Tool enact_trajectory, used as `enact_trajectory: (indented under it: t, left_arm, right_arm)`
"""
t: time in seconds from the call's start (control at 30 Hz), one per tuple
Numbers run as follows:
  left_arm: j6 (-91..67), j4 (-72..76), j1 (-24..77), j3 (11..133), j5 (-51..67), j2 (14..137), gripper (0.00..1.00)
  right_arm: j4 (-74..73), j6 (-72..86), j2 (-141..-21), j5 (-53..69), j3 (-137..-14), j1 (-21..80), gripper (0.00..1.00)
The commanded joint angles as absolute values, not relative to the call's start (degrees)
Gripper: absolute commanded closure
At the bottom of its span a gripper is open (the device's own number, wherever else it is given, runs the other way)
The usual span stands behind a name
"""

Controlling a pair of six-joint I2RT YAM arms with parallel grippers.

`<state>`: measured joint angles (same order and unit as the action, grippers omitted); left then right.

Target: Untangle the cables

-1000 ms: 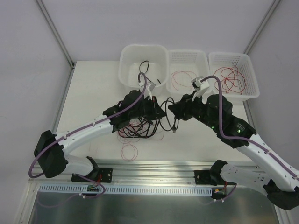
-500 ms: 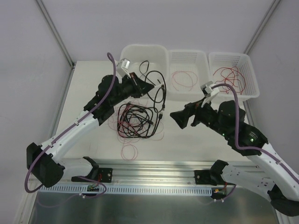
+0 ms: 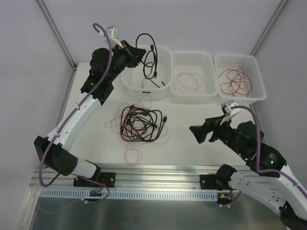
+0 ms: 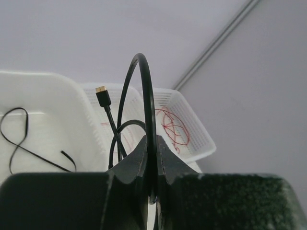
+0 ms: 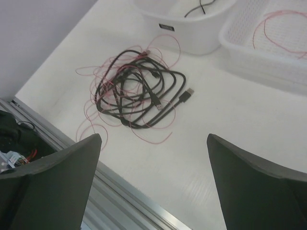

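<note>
A tangle of black cables mixed with thin red wires lies mid-table, also in the right wrist view as the tangle. My left gripper is raised at the back, shut on one black cable that dangles in loops over the left tub. In the left wrist view that cable arches up from the shut left gripper, its gold-tipped plug hanging free. My right gripper hovers right of the tangle, open and holding nothing; the right gripper has its fingers wide apart.
Three white containers line the back: the tub with a black cable inside, a middle basket with red wire, and a right basket with red wires. A loose red loop lies near the front rail.
The left arm has lifted one black cable out of the tangle and carried it back over the left tub. The right gripper has opened, let go and drawn back to the right.
</note>
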<state>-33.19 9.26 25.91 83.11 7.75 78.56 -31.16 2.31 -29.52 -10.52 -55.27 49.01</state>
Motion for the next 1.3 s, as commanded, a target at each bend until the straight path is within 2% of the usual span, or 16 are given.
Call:
enact_trajectory:
  t: [0.0, 0.23, 0.4, 0.47, 0.57, 0.63, 0.73, 0.77, 0.9, 0.97, 1.2, 1.27]
  left_arm:
    - [-24.4, 11.0, 24.5, 89.3, 3.6, 85.8, 1.0]
    - [-19.5, 11.0, 22.4, 97.6, 3.8, 100.1, 1.0]
    - [-22.1, 10.9, 20.0, 100.0, 5.4, 110.5, 0.98]
    - [-23.5, 10.5, 19.3, 101.3, 8.6, 113.1, 0.85]
    - [-24.0, 9.8, 18.9, 102.1, 10.4, 115.6, 0.58]
    - [-22.5, 9.6, 18.7, 101.3, 10.2, 115.0, 0.51]
    - [-20.6, 9.1, 18.4, 99.2, 9.2, 111.6, 0.38]
    - [-20.0, 9.1, 18.4, 98.4, 9.1, 109.1, 0.27]
    - [-14.8, 7.9, 18.4, 93.2, 6.9, 100.4, 0.06]
    - [-13.9, 6.8, 18.4, 89.1, 6.2, 94.3, 0.01]
    - [-17.3, -1.3, 18.5, 70.4, 7.7, 72.5, 0.01]
    - [-19.9, -3.5, 18.5, 61.6, 9.7, 64.7, 0.01]
  right_arm:
    - [-34.2, 2.5, -28.2, -12.2, -53.4, 49.3, 0.03]
    - [-35.5, 3.4, -26.6, -12.4, -50.9, 49.2, 0.03]
    - [-36.6, 3.6, -26.0, -12.5, -50.3, 49.3, 0.03]
    - [-37.4, 3.7, -26.0, -12.7, -50.2, 49.3, 0.03]
    - [-38.5, 3.3, -26.5, -13.4, -50.3, 49.2, 0.03]
    - [-38.5, 3.2, -26.7, -13.5, -50.3, 49.2, 0.03]
    - [-38.4, 2.6, -28.2, -13.2, -50.6, 49.2, 0.03]
    - [-38.4, 2.5, -28.9, -13.1, -50.7, 49.2, 0.03]
    - [-38.0, 2.1, -33.4, -11.9, -51.3, 49.2, 0.03]
    - [-37.2, 2.1, -35.1, -11.3, -51.5, 49.3, 0.03]
    - [-31.8, 4.0, -44.3, -10.7, -51.4, 49.3, 0.02]
    - [-30.1, 4.5, -47.7, -10.1, -51.4, 49.2, 0.01]
